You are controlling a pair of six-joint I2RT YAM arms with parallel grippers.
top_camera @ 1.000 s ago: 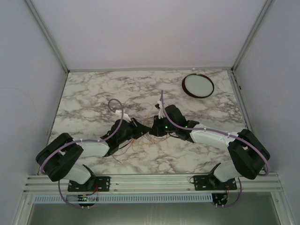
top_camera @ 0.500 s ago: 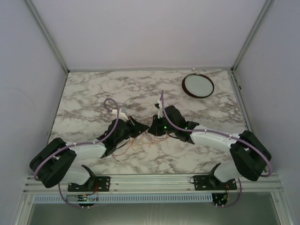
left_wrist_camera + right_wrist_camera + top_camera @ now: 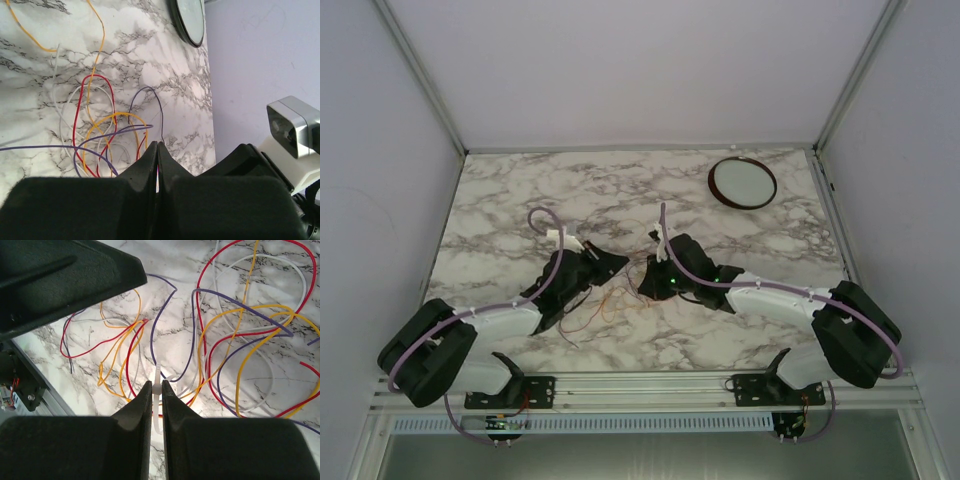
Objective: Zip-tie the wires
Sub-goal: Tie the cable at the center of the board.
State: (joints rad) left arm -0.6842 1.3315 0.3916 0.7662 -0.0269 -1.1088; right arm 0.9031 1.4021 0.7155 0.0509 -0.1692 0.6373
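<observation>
The wires (image 3: 605, 308) lie in a loose tangle of red, orange, yellow, purple and white loops on the marble table (image 3: 520, 200). In the right wrist view the wires (image 3: 235, 340) spread under my right gripper (image 3: 157, 386), which is shut on a white zip tie (image 3: 158, 375) looped round some strands. My left gripper (image 3: 157, 144) is shut above the wires (image 3: 100, 125); whether it pinches anything I cannot tell. From above, the left gripper (image 3: 620, 262) and right gripper (image 3: 643, 284) sit close together over the tangle.
A dark-rimmed round white dish (image 3: 742, 182) sits at the back right, also seen as the dish (image 3: 190, 20) in the left wrist view. Grey walls enclose the table. The left arm's black body (image 3: 65, 275) hangs over the right wrist view's top left.
The left arm has risen a little, its gripper shifting slightly left and farther out. The right gripper has shifted slightly left and nearer, still holding the zip tie.
</observation>
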